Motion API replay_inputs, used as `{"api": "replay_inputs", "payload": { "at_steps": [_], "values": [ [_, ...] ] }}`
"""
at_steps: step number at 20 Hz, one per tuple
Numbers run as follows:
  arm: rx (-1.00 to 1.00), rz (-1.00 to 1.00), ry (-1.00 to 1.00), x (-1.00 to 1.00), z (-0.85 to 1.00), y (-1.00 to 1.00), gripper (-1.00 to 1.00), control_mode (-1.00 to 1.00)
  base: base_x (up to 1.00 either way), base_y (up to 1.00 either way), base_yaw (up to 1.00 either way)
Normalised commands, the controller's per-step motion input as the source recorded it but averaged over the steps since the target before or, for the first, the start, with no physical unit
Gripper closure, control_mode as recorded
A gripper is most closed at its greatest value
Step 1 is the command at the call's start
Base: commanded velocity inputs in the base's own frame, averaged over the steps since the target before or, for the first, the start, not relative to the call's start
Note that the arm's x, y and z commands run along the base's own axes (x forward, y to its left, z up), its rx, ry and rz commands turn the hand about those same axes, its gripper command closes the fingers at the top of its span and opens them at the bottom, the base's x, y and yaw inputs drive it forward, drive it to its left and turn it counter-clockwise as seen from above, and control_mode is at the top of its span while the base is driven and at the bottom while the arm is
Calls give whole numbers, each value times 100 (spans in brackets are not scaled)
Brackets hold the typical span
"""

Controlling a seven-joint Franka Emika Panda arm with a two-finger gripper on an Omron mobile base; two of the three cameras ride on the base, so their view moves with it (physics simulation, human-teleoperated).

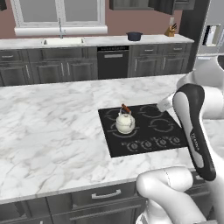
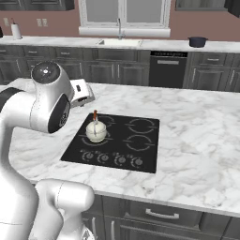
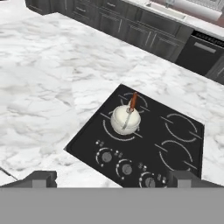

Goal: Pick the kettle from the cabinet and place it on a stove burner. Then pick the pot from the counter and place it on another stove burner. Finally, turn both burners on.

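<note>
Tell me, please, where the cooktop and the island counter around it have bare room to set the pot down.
Three burners are free: only the front-left ring holds the kettle. The cooktop has bare marble counter left of it and behind it. Its near edge is crowded with knobs.

The white arm rises from its rounded base segment at the near edge of both base views and bends at a raised elbow, the forearm with its dark inset reaching forward and away from the cameras. The wrist ends in the gripper point(image 2: 80, 92), a pale block held up in the air, level with the upper arm joint rather than low. In the hand view the two dark fingertips point(image 3: 41, 178) sit far apart at the bottom corners, so the jaws stand wide, with nothing between them and nothing touching either pad. The hand camera looks downward and forward at a slant.
</note>
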Motion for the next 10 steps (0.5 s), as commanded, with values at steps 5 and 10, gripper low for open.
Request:
{"api": "replay_inputs", "payload": {
  "at_steps": [5, 10],
  "values": [
    [0, 0, 0, -59, 17, -12, -100, -100, 0, 0, 0],
    [0, 0, 0, -53, 17, -5, -100, -100, 0, 0, 0]
  ]
}}
